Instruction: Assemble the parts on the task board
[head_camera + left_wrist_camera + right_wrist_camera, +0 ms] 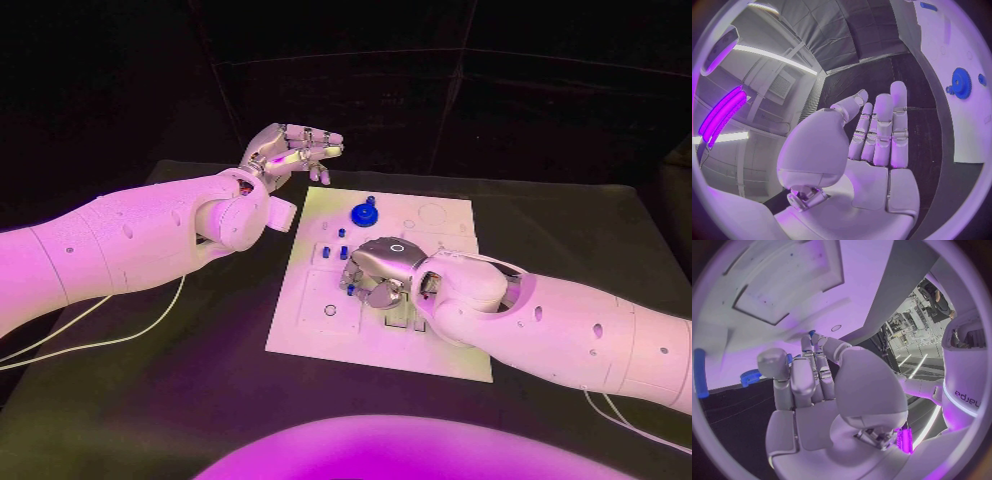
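Head view. Left hand (293, 150) raised off the far-left corner of the task board (325, 335), clear of the plate, fingers loosely curled and apart, nothing held. Right hand (381, 272) low over the middle of the board, knuckles up, fingers bent down toward the surface. Blue gear (364, 213) standing on the board just beyond the right hand, toward the far edge. Small blue pegs (343, 250) grouped immediately beside the right hand on the side facing the left arm. One blue peg (351, 290) seen at the fingertips of the right hand; whether gripped or merely touched cannot be told. Black table (173, 390) under the board. White cable (87, 340) trailing from the left arm across the table.

Left wrist view. Left hand (873, 145) flat and extended, fingers straight and side by side, palm bare, nothing in it. Task board (954, 125) lying off to the right of the fingers, well apart from the hand. Blue gear (961, 83) upright on that board, to the right of the fingertips and untouched.

Right wrist view. Right hand (811, 385) with fingers stretched toward the task board (786, 290), thumb reaching out to meet the fingertips. Blue peg (812, 333) at the very fingertips; hold not confirmable. Blue gear (750, 376) beside the fingers, apart from them. Long blue peg (700, 372) farther out on that same side.
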`<action>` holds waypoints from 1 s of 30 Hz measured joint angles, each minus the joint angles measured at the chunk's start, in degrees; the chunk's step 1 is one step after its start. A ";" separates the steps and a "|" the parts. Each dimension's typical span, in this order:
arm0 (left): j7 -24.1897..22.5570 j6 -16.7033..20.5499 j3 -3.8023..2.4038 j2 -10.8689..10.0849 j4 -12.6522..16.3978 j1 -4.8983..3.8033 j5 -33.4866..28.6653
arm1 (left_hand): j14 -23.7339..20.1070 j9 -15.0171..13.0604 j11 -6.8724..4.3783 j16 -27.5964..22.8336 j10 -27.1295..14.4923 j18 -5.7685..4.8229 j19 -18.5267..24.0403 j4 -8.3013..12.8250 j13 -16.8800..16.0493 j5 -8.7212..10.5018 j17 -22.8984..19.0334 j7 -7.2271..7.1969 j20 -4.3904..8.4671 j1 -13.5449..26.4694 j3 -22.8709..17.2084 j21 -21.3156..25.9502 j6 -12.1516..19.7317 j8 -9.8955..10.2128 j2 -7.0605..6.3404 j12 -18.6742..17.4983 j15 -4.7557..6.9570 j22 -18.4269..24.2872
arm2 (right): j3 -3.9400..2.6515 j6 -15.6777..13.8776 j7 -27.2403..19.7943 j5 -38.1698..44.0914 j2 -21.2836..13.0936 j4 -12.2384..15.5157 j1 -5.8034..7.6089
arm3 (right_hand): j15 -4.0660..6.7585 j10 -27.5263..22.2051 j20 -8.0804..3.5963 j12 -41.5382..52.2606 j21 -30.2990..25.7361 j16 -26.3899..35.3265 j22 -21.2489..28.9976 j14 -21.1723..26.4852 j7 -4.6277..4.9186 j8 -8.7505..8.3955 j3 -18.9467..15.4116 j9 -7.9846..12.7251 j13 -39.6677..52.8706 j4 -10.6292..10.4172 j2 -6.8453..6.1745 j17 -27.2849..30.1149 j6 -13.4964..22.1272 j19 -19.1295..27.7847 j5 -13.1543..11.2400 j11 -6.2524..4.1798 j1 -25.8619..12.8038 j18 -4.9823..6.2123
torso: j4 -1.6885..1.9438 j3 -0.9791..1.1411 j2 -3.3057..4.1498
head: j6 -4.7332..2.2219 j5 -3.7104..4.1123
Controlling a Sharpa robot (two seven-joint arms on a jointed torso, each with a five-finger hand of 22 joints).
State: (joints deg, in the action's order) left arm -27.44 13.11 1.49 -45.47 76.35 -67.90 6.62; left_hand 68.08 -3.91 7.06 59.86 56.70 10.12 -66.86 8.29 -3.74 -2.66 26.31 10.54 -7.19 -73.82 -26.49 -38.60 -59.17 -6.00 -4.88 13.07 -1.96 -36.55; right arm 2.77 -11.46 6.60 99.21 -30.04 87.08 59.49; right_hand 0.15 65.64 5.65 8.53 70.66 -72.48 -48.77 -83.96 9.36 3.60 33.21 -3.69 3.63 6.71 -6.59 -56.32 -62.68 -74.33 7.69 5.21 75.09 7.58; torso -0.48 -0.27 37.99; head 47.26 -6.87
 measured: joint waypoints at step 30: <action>0.43 -0.22 0.02 -0.18 -0.33 0.00 -0.01 | 0.00 0.00 0.21 0.00 -0.20 -0.01 0.19 0.01 0.00 0.00 -0.05 0.00 -0.19 0.00 0.32 0.00 0.00 -0.24 0.00 0.00 0.00 0.05 | 0.02 -6.49 1.36 -0.98 -11.61 8.69 1.62 | -0.76 -5.05 1.01 -1.49 -1.27 0.59 2.20 0.01 0.17 0.01 -4.70 -0.06 0.03 -1.03 -2.25 2.31 4.46 1.01 2.07 1.06 -2.24 0.00 | -0.14 0.02 -0.09 | -0.91 1.15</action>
State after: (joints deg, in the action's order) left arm -27.01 12.89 1.51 -45.65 76.02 -67.90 6.61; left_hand 68.08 -3.91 7.27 59.86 56.50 10.11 -66.68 8.30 -3.74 -2.67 26.26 10.54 -7.38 -73.82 -26.17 -38.61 -59.17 -6.23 -4.88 13.08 -1.96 -36.50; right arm 2.79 -17.94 7.97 98.23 -41.65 95.78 61.11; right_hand -0.62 60.60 6.66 7.04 69.39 -71.89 -46.56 -83.94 9.53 3.61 28.52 -3.74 3.66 5.68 -8.84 -54.00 -58.22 -73.32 9.76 6.27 72.85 7.58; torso -0.62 -0.25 37.90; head 46.35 -5.72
